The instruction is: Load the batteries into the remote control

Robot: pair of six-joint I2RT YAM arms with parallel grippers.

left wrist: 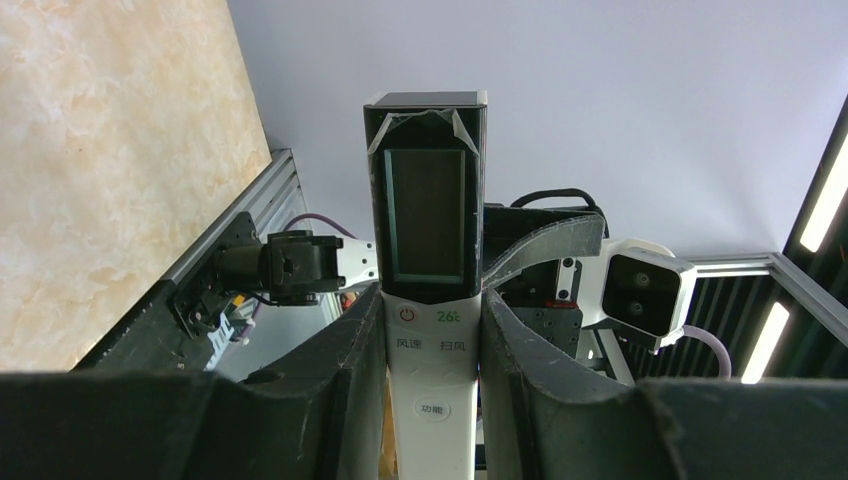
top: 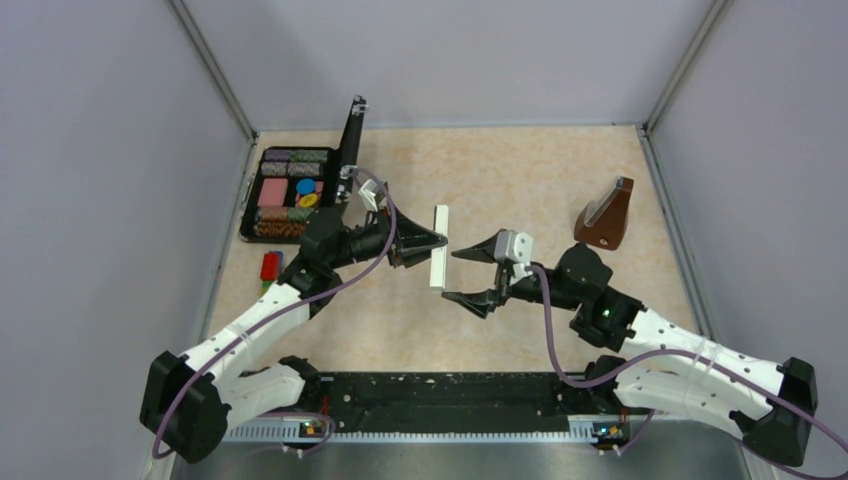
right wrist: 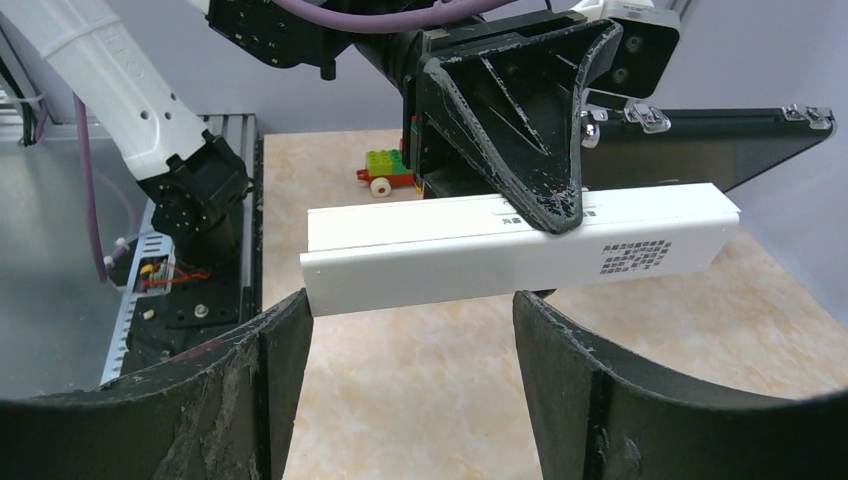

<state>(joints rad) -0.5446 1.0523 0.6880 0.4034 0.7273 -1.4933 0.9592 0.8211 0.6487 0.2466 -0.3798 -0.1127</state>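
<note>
The remote control (top: 440, 270), a slim white bar, hangs above the middle of the table with my left gripper (top: 428, 243) shut on it. In the left wrist view the remote control (left wrist: 432, 230) points away with its dark screen end outward, clamped at its button section by the left gripper (left wrist: 432, 335). My right gripper (top: 452, 276) is open just right of the bar. In the right wrist view the remote control (right wrist: 500, 250) lies crosswise just beyond the open right gripper (right wrist: 410, 310), apart from it. The batteries are out of view.
An open black case (top: 250, 195) with colourful pieces stands at the back left. Stacked toy blocks (top: 270, 266) lie near the left wall, also seen as toy blocks (right wrist: 385, 170). A brown wooden metronome (top: 606, 215) stands at the right. Walls enclose the table.
</note>
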